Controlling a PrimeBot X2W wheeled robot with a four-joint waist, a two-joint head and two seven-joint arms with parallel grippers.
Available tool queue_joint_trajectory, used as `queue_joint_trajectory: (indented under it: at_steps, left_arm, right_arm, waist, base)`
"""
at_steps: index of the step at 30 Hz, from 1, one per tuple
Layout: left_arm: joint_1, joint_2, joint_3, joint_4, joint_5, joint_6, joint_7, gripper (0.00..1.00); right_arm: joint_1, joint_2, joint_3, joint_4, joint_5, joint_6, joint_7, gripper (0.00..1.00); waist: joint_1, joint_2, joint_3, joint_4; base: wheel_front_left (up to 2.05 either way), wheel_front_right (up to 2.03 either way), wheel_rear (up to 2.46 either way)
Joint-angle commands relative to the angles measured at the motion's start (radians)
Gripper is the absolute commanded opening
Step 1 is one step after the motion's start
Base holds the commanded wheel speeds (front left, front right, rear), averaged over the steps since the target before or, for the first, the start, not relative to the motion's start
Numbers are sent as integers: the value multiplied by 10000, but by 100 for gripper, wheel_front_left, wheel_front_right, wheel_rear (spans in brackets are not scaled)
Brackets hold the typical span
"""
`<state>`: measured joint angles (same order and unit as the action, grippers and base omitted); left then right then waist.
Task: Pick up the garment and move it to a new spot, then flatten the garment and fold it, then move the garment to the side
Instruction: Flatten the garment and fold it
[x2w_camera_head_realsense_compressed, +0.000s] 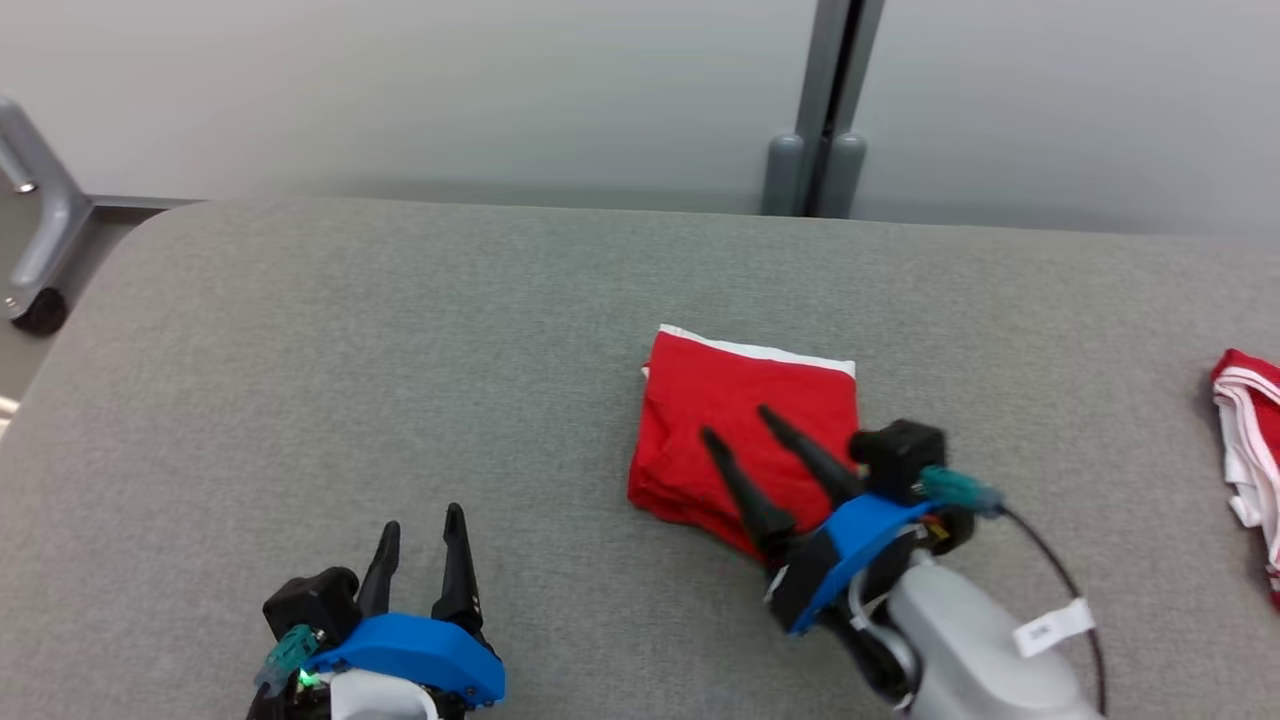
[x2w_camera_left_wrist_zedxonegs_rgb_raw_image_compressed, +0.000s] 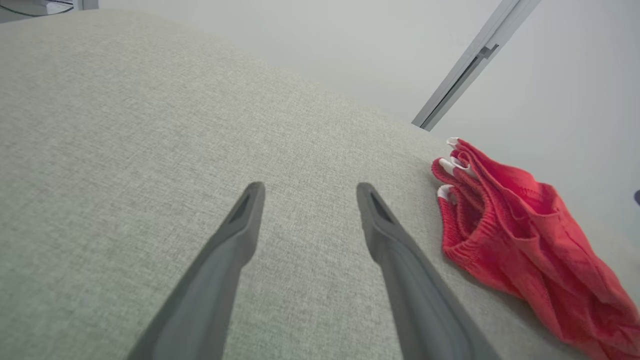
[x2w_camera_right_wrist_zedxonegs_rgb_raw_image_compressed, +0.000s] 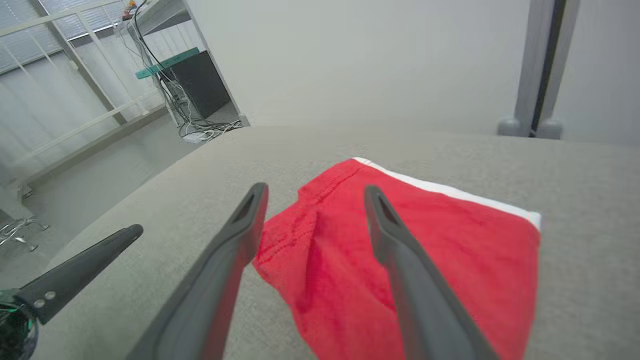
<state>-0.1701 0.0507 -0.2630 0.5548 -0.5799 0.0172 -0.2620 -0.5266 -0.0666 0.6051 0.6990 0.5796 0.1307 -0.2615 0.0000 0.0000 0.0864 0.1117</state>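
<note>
Head view, nearest first: the left gripper (x2w_camera_head_realsense_compressed: 422, 518) sits low at the near left over the bare grey table (x2w_camera_head_realsense_compressed: 300, 350), its two fingers apart with nothing between them. The right gripper (x2w_camera_head_realsense_compressed: 737, 421) comes in from the near right, fingers spread over the near right part of the garment (x2w_camera_head_realsense_compressed: 700, 385). No cloth is pinched between them, and I cannot tell whether the tips touch the fabric. A black cable (x2w_camera_head_realsense_compressed: 1050, 560) with a white tag (x2w_camera_head_realsense_compressed: 1052, 627) loops off that wrist, above the table.

The garment is red and folded into a rough rectangle with a white band along its far edge. It lies flat just right of the table's middle. In the right wrist view it lies under and between the parted fingers (x2w_camera_right_wrist_zedxonegs_rgb_raw_image_compressed: 400, 250), and one left finger (x2w_camera_right_wrist_zedxonegs_rgb_raw_image_compressed: 85, 265) shows well off to the side. In the left wrist view the garment's layered side (x2w_camera_left_wrist_zedxonegs_rgb_raw_image_compressed: 525, 235) lies just beside the open fingers, apart from them.

A second red-and-white cloth (x2w_camera_head_realsense_compressed: 1250, 440) is bunched at the table's right edge, well apart from the garment, with bare table between.

Left of the garment the table is bare out to its rounded left corner. Past that corner stand a grey frame leg (x2w_camera_head_realsense_compressed: 50, 220) and a caster (x2w_camera_head_realsense_compressed: 42, 310). Beyond the garment, bare table runs to the far edge, where a grey post (x2w_camera_head_realsense_compressed: 825, 100) rises against the pale wall.
</note>
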Motion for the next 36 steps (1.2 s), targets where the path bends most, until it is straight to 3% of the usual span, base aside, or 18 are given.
queue_joint_trajectory:
  at_steps: [1,9,15,25,36]
  left_arm:
    - [-66,-6,107,-90,138,33,-38,100]
    - [191,-4,552,-732,1282,358,-36,100]
    - [515,-3,731,-865,1731,360,-38,100]
    - [1177,-3,766,-961,1812,207,-38,100]
    - [620,0,138,-1038,1583,255,-38,100]
  right_arm:
    - [136,-201,-228,-89,-142,1,-40,100]
    - [1405,-558,-3523,-794,-1874,1,-34,100]
    - [2225,-243,-4802,-881,-2830,1,-35,100]
    - [3025,141,-5093,-586,-3215,1,-35,100]
    - [2202,156,-4725,-472,-3234,1,-36,100]
  waist:
    - [0,0,-78,-155]
    - [0,0,-185,-874]
    - [0,0,-433,-1166]
    - [0,0,-743,-1235]
    - [0,0,-15,-430]
  base:
    - [0,0,0]
    - [0,0,0]
    - [0,0,0]
    - [0,0,0]
    - [0,0,0]
